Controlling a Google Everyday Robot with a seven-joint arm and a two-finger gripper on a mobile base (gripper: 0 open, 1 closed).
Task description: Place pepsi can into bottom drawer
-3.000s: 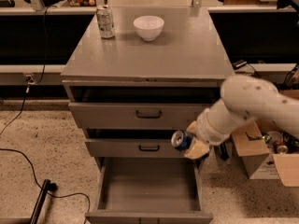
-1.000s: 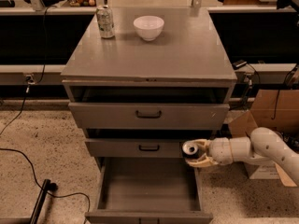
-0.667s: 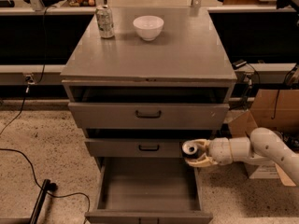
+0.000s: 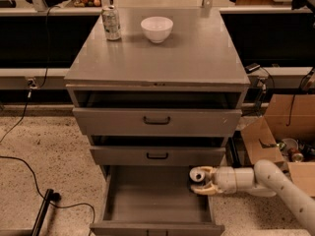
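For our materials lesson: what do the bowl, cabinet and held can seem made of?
Bowl: glossy white, likely ceramic. Cabinet: flat matte grey, probably painted metal. Can, in the claw over the bottom drawer, right side: shiny silver end, likely aluminium.

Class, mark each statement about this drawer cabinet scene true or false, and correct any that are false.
1. The bottom drawer is pulled open. True.
2. The white bowl sits inside the middle drawer. False: it stands on the cabinet top.
3. The gripper holds the pepsi can at the right side of the bottom drawer. True.
4. The silver-and-green can lies on the floor. False: it stands upright on the cabinet top, left of the white bowl.
5. The arm reaches in from the left of the picture. False: it comes in from the right.
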